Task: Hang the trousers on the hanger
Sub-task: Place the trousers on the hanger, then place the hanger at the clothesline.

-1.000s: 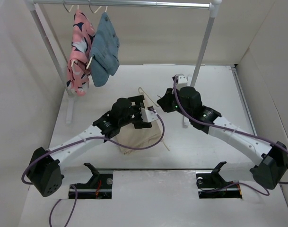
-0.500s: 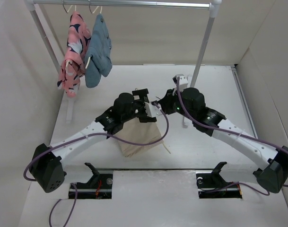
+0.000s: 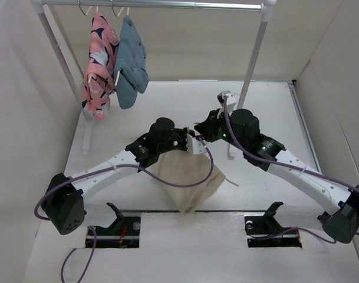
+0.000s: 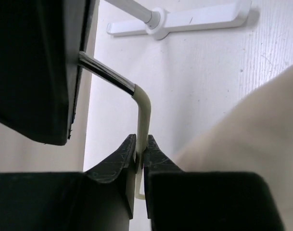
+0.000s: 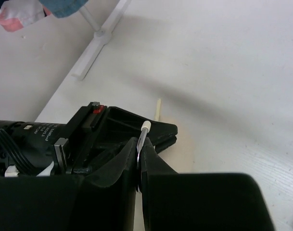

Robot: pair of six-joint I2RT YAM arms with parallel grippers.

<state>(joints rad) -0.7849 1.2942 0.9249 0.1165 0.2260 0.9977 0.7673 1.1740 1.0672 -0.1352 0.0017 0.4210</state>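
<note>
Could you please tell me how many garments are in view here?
3. A pink patterned garment and a blue denim garment hang side by side at the left end of the rail; the beige trousers are at the middle of the table. None seems hidden.

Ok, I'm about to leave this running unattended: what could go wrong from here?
The left gripper and right gripper both pinch the hanger, the right one by its thin hook and the left one just below it, close together. It may twist or slip if they move unevenly. The trousers hang bunched, with one hanger end poking out bare, so they might slide off.
</note>
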